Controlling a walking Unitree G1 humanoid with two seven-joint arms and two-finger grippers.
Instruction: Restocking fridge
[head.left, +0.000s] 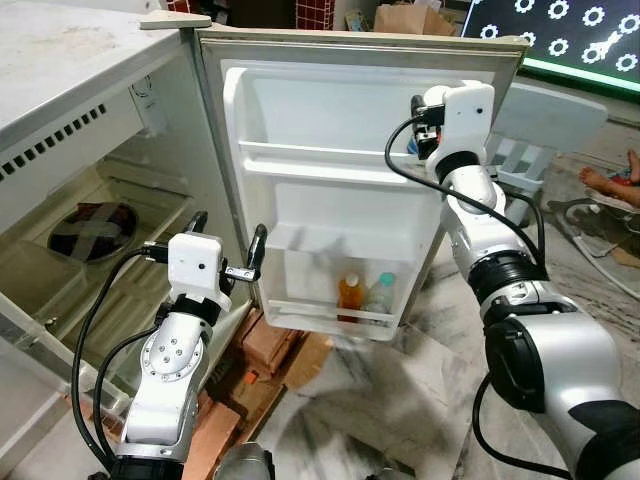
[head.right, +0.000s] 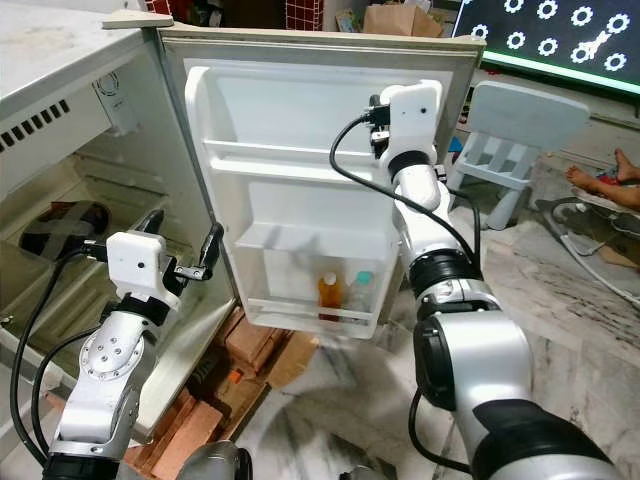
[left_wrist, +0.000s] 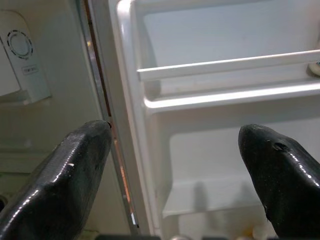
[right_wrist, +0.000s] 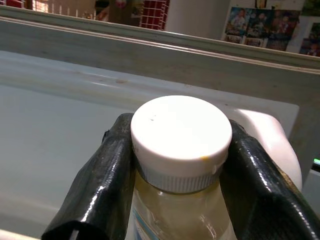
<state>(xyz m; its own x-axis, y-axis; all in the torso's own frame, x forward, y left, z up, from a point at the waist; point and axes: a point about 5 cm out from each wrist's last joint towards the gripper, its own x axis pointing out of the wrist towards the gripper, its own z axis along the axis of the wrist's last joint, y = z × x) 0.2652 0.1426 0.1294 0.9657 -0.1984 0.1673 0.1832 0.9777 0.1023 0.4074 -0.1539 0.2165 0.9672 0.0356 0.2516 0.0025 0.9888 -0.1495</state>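
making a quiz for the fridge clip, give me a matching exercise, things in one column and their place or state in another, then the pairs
Things:
1. left tool
2. right tool
3. orange bottle
4. white-capped bottle

Place or state:
A. standing in the bottom door shelf
B. open, near the door's hinge edge
C. gripped below its cap
D. shut, up by the door's upper shelf

Pairs: 1-B, 2-D, 3-A, 4-C

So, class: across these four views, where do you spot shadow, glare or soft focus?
Left eye view: shadow falls on the fridge door lower shelf. Left wrist view: the left gripper fingers, spread apart, look soft, with glossy highlights. Right wrist view: the bottle cap is sharp; the posters behind blur.
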